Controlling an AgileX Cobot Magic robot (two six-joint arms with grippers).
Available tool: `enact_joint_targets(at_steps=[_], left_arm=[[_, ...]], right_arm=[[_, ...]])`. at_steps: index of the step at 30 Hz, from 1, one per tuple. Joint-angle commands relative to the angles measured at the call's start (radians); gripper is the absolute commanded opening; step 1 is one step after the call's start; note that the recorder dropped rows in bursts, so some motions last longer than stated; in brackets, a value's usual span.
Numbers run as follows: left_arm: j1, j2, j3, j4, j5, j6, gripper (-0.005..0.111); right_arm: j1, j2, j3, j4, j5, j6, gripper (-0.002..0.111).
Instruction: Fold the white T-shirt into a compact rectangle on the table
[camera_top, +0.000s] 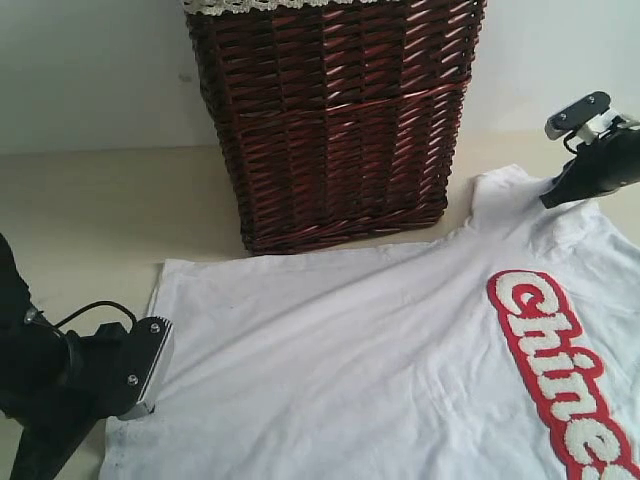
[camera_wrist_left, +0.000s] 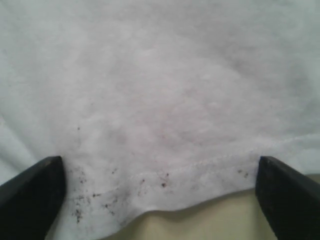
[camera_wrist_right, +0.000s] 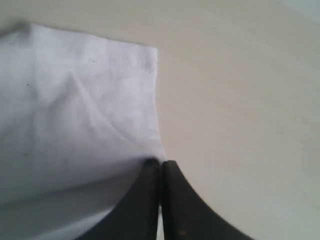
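Shirt: the white T-shirt (camera_top: 380, 350) lies spread on the table (camera_top: 80, 220), filling the lower centre and right of the exterior view, below the wicker basket (camera_top: 335, 120).
My left gripper (camera_top: 150, 400): at the shirt's lower-left corner; in my left wrist view its fingers (camera_wrist_left: 35, 195) stand wide apart, and the hem of the shirt (camera_wrist_left: 160, 90) runs between them, with bare table (camera_wrist_left: 210, 220) below.
My right gripper (camera_top: 550, 198): upper right of the exterior view, on the sleeve; in my right wrist view its tips (camera_wrist_right: 161, 162) are pressed together, pinching the cloth (camera_wrist_right: 75, 110) at its edge, with table (camera_wrist_right: 240, 100) alongside.
Cut off: the red-outlined lettering (camera_top: 560, 370) and the shirt run off the right and bottom edges.
Hard to make out: small dark specks near the hem; I cannot tell what they are.
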Motion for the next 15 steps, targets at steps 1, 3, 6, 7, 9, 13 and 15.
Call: enact_joint_targets(at_steps=[1,3,6,7,9,13,15], left_arm=[[-0.006,0.034,0.016,0.018,0.008,-0.011,0.105],[-0.006,0.034,0.016,0.018,0.008,-0.011,0.105],[-0.006,0.034,0.016,0.018,0.008,-0.011,0.105],[-0.006,0.034,0.016,0.018,0.008,-0.011,0.105],[-0.006,0.034,0.016,0.018,0.008,-0.011,0.105],[-0.006,0.034,0.016,0.018,0.008,-0.011,0.105],[-0.006,0.034,0.016,0.018,0.008,-0.011,0.105]], right_arm=[[-0.003,-0.008,0.001,0.012,-0.047,0.011,0.011],[-0.003,-0.006,0.001,0.012,-0.047,0.009,0.028],[-0.001,-0.004,0.001,0.012,-0.05,0.009,0.053],[-0.001,-0.004,0.001,0.014,-0.05,0.009,0.059],[0.002,-0.011,0.001,0.043,-0.051,0.009,0.064],[0.003,-0.053,0.001,0.125,-0.034,-0.005,0.064],[0.003,-0.086,0.001,0.14,-0.005,-0.013,0.064]])
